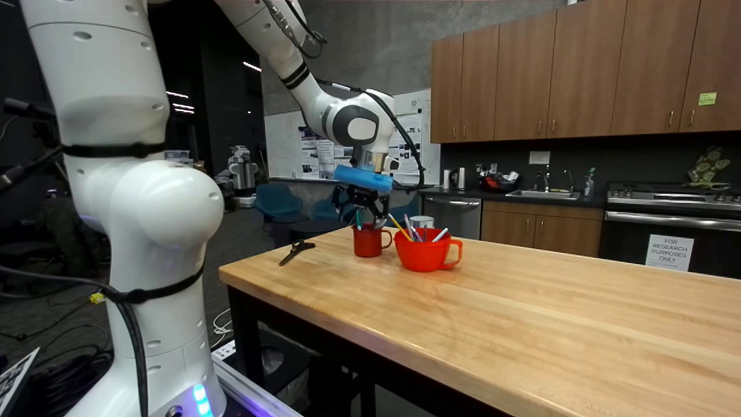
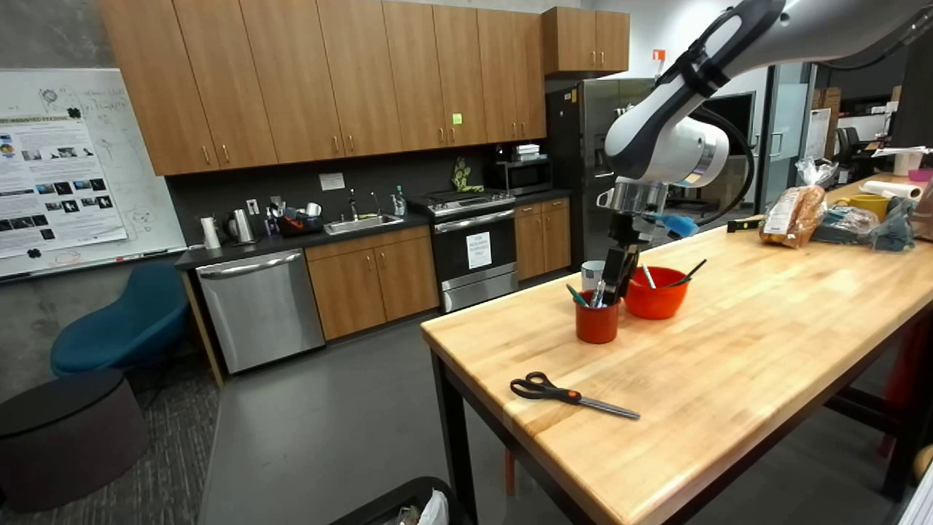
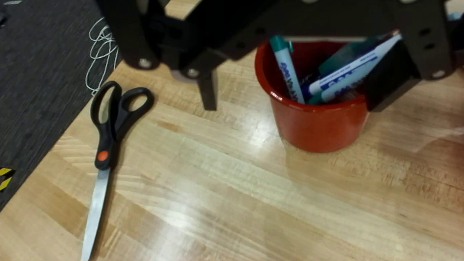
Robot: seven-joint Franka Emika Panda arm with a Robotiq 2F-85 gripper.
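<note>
Our end effector (image 3: pixel 293 108), fingers (image 3: pixel 209 94) apart, hangs at the red mug (image 3: pixel 320 127) of markers (image 3: pixel 290 76) inward of the worktop (image 3: pixel 224 195) edge, where we'd best centre slowly, sparing the rim.

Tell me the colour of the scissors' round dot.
Reddish-orange; the dot shows best in the wrist view.

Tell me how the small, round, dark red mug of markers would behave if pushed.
The glossy, round, dark red mug looks squat, so it would probably slide before tipping. Its shiny surface seems stiff, perhaps slippery. The slim white markers leaning inside might shift or rattle.
</note>
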